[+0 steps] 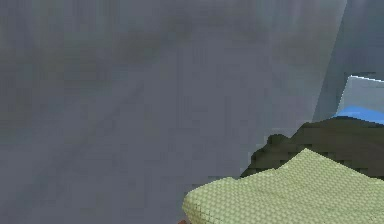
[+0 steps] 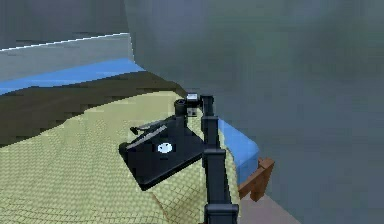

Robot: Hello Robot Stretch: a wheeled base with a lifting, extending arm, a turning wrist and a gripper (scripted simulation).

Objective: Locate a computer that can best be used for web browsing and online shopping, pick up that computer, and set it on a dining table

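In the arm side view a white headboard (image 2: pixel 75 50) crosses the upper left, with a blue sheet (image 2: pixel 60 80) and a dark brown blanket (image 2: pixel 50 108) below it, then a yellow-green quilt (image 2: pixel 70 175) covering the lower left. The computer (image 2: pixel 165 152) (a dark flat slab, lid down, with a pale mark on top) lies on the quilt just left of centre. The gripper (image 2: pixel 150 128) sits at the computer's upper edge, its thin fingers pointing left along it. Whether the jaws touch or hold the computer cannot be told, nor how they are set. The dark arm (image 2: pixel 212 165) rises just right of the computer, and a wooden bed leg (image 2: pixel 258 180) stands further right. In the forward view a grey wall (image 1: pixel 120 90) spans the left, with the quilt's corner at lower right.
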